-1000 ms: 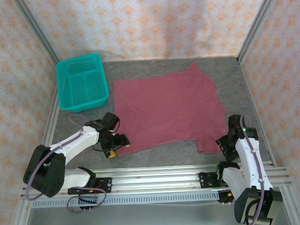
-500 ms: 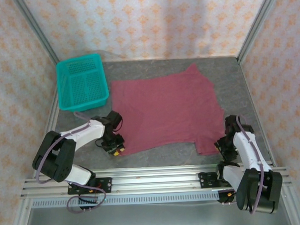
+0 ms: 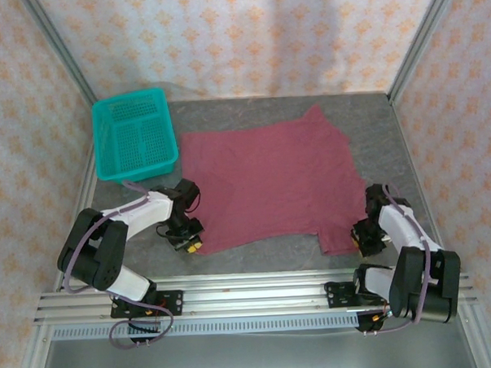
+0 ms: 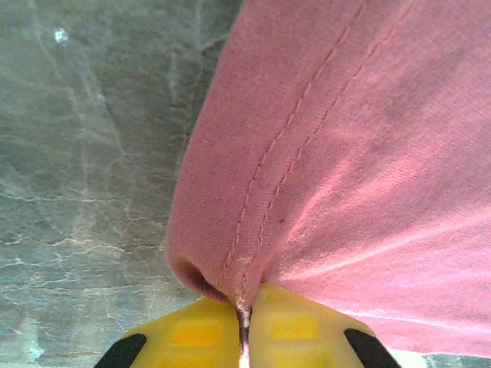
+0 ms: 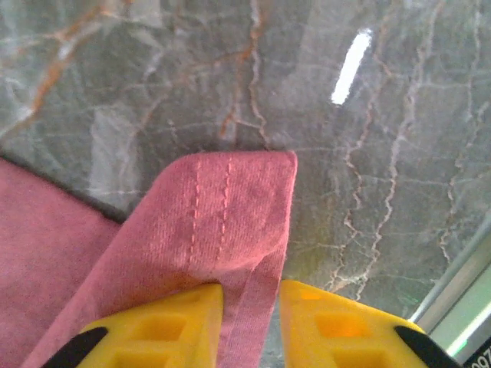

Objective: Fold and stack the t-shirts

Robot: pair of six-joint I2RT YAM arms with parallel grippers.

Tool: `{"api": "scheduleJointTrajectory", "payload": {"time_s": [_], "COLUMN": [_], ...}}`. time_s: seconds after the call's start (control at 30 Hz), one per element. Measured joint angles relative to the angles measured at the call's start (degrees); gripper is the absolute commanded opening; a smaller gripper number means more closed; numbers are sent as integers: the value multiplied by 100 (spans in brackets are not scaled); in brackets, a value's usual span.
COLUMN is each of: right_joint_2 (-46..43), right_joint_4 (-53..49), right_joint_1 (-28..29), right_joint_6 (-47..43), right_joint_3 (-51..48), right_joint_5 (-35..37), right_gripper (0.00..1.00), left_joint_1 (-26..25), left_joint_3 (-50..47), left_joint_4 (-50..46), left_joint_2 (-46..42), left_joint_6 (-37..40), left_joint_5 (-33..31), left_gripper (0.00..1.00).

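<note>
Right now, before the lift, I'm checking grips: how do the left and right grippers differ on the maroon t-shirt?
The left gripper is pinched shut on the t-shirt hem; the right gripper has its fingers apart with cloth between. Left works the near left corner, right the near right sleeve. Both have yellow fingertips.

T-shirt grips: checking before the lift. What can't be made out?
Right wrist view: whether the right gripper pinches the t-shirt or only straddles it; bottom edge cuts the fingers.
Top view: both grips, too small to judge.
Left wrist view: how deep the left gripper bites; cut off below.
</note>
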Motion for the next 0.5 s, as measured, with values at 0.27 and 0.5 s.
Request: {"api": "scheduleJointTrajectory", "payload": {"time_s": [0.27, 0.5], "right_joint_2": [-190, -695], "right_joint_4": [142, -79], "right_joint_1": [0, 0], "right_joint_6": [-63, -63], "right_joint_3": [199, 201], "right_joint_5": [20, 13], "right_gripper": [0, 0], "left_joint_1": [74, 74], "left_joint_3": [9, 39], "left_joint_4": [9, 262], "left_joint_2": [-9, -11], "left_joint_6": [168, 190], "left_joint_5": [74, 105], "left_gripper": [3, 0]}}
